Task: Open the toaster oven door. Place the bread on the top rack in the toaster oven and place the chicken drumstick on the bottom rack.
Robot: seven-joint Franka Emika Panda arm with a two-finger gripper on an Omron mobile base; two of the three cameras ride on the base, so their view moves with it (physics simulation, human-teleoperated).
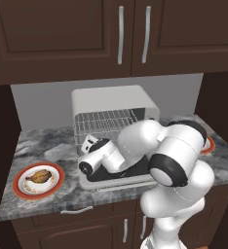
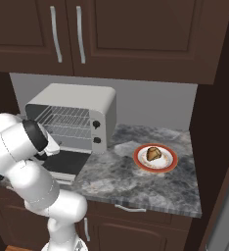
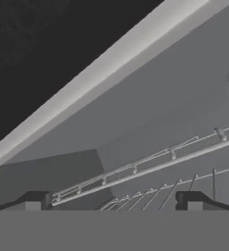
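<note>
The off-white toaster oven (image 1: 117, 99) stands at the back of the counter. Its door (image 1: 117, 181) lies folded down flat, black glass up. Inside, the top rack (image 2: 67, 115) sits above the bottom rack (image 2: 70, 130). My gripper (image 1: 89, 142) hovers over the left part of the lowered door, at the cavity's mouth, open and holding nothing. In the hand view its fingertips (image 3: 38, 200) stand wide apart in front of a wire rack (image 3: 150, 165). The chicken drumstick (image 1: 39, 176) lies on a plate at the left. The bread (image 2: 154, 154) lies on a plate at the right.
Both foods rest on orange-rimmed white plates (image 1: 19, 187) (image 2: 171, 161) on the grey marble counter (image 2: 136, 184). Dark wall cabinets (image 1: 86, 34) hang above the oven. A dark side wall (image 2: 217, 127) closes off the counter's right end.
</note>
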